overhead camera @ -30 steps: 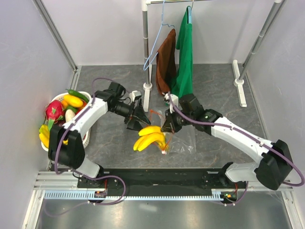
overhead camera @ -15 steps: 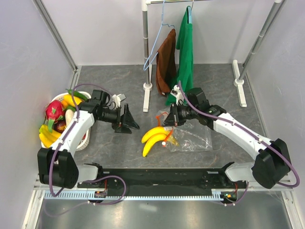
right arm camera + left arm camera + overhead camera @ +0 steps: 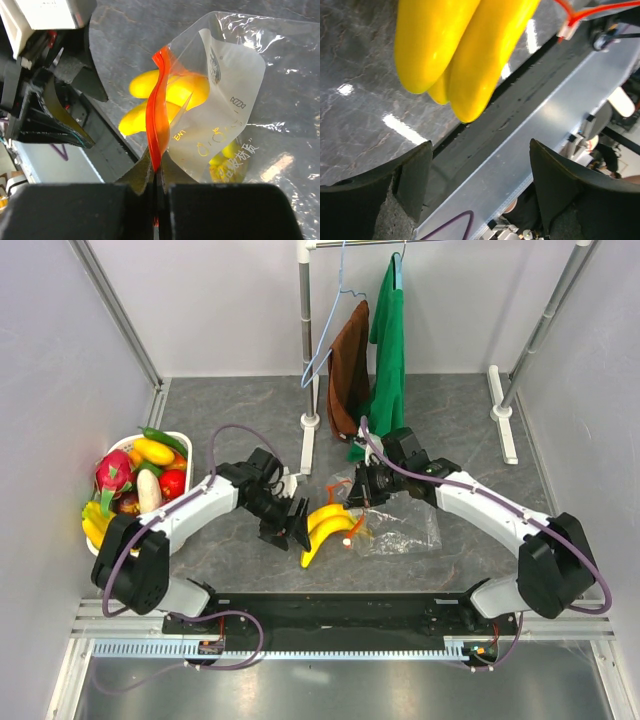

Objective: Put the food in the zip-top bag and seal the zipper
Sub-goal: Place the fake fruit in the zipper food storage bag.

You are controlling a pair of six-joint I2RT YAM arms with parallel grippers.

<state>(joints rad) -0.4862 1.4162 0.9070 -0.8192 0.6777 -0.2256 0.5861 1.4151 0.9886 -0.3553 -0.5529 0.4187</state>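
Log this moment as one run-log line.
left gripper open, near yellow plastic banana bunch | right gripper shut on red-orange zipper strip | clear crinkly plastic bag unsealed, banana tips outside

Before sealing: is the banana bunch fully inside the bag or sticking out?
Sticking out: the banana bunch has bare tips outside the zip-top bag; only its far end shows through the plastic.

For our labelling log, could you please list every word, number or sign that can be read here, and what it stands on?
"ENT": pale letters on the white label of the zip-top bag, right wrist view.
Yellow script and a small dark logo on the same label: too crumpled to read.
White Chinese characters by the label's lower edge: only partly legible.
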